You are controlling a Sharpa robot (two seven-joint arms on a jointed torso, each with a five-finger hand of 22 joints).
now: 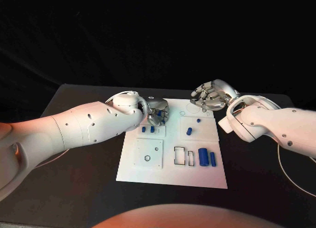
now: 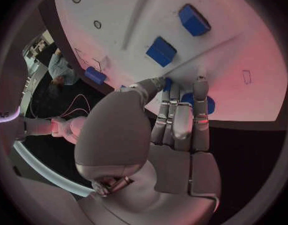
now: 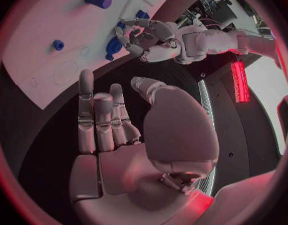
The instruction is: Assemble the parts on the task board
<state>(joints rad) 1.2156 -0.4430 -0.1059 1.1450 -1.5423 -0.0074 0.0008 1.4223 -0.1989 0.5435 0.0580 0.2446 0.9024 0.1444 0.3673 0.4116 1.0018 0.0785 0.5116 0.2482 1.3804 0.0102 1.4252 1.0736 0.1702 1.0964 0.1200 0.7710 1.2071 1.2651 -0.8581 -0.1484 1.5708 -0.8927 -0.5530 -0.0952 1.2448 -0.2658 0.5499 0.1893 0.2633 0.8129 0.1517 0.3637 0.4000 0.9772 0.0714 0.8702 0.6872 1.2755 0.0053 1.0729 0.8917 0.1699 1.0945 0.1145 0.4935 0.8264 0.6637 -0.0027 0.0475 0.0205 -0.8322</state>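
The white task board point(image 1: 173, 176) lies in the middle of the black table. My left hand point(image 1: 156, 114) is curled down over its far left part, and its fingers point(image 2: 181, 112) and thumb close on a blue round part point(image 2: 205, 104) at the board's edge point(image 2: 256, 60). Blue blocks point(image 2: 161, 51) lie just on the near side of that hand. My right hand point(image 1: 211, 97) hovers over the board's far right corner, fingers apart and holding nothing. In the right wrist view the left hand point(image 3: 144, 35) pinches the blue part point(image 3: 113, 46). Two long blue parts point(image 1: 207, 157) lie near the board's right edge.
Small blue parts point(image 1: 148, 128) stand just below the left hand, and two more point(image 1: 189, 131) sit mid-board. Empty rectangular outlines point(image 1: 182, 156) and a square plate point(image 1: 148, 153) mark the near half. A thin cable point(image 1: 295, 175) runs over the table at the right.
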